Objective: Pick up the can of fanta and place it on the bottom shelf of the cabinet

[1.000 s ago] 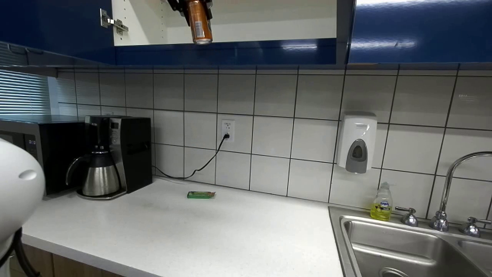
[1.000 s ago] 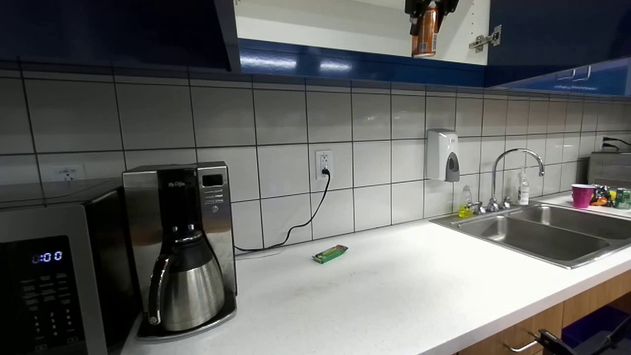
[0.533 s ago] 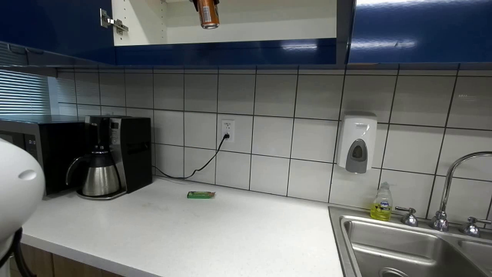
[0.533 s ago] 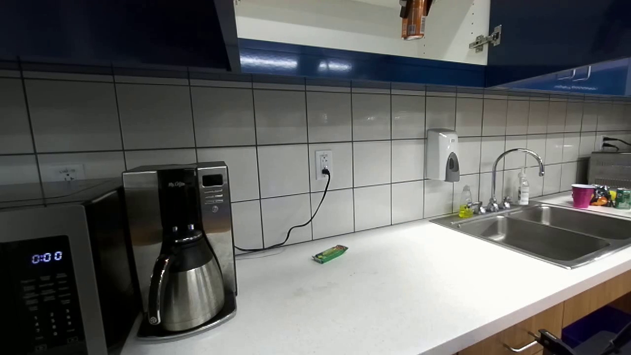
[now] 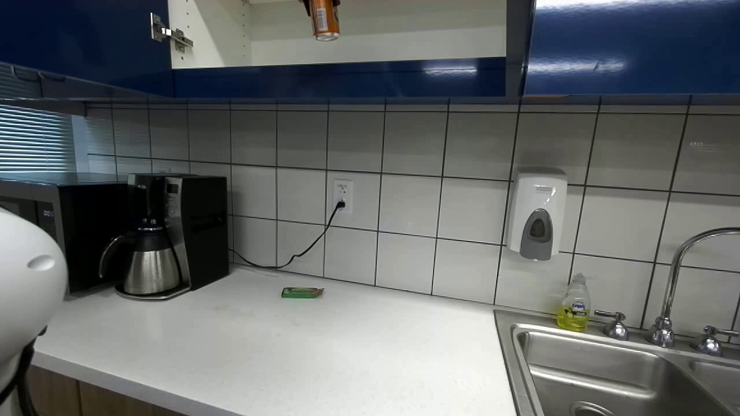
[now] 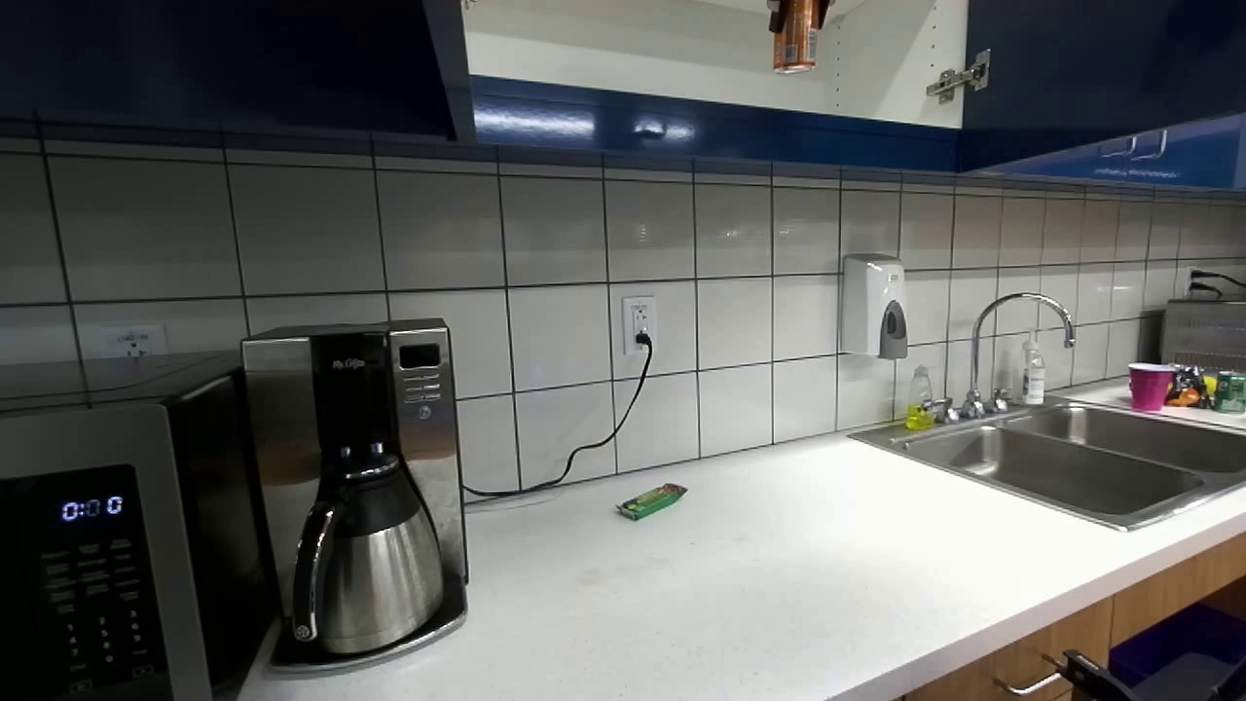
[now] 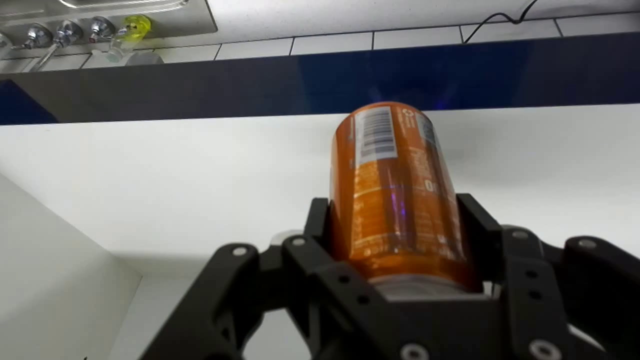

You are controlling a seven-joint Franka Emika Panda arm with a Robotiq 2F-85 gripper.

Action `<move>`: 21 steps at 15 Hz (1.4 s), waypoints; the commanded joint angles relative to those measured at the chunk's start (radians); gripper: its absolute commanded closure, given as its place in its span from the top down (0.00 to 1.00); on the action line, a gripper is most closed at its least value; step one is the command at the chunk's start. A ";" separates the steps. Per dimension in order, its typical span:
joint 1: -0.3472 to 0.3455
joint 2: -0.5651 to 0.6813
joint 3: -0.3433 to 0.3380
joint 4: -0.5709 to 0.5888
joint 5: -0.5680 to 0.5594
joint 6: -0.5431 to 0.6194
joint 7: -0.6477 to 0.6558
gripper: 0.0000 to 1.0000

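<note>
The can of fanta (image 7: 395, 170) is orange and held bottom end down, slightly tilted. My gripper (image 7: 392, 215) is shut on it, with one black finger against each side. The can also shows at the top edge of both exterior views (image 5: 325, 20) (image 6: 796, 39), before the cabinet's white interior. Its lower end is above the blue front lip and touches nothing visible. In the wrist view the bottom shelf (image 7: 200, 175) is a white board behind that lip. The lip hides the board's top in the exterior views. Most of the gripper is cut off there.
The dark-blue cabinet lip (image 5: 341, 78) runs under the opening. An open door (image 6: 1100, 88) is hinged at one side. Below are a coffee maker (image 6: 350, 487), a microwave (image 6: 97, 545), a green packet (image 5: 302, 293), a soap dispenser (image 5: 537, 214) and a sink (image 5: 589, 364).
The can has risen and moved sideways along the opening, and looks smaller in the exterior views. Its lower end went from the blue lip's top edge to above it. The gripper has kept hold of it.
</note>
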 commanded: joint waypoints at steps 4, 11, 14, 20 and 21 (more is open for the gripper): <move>-0.016 0.207 -0.019 0.280 0.035 -0.100 0.023 0.39; -0.022 0.354 -0.056 0.419 0.084 -0.146 0.016 0.39; -0.023 0.398 -0.068 0.461 0.097 -0.157 0.017 0.39; -0.022 0.431 -0.085 0.516 0.098 -0.183 0.015 0.99; -0.024 0.431 -0.087 0.519 0.102 -0.188 0.012 1.00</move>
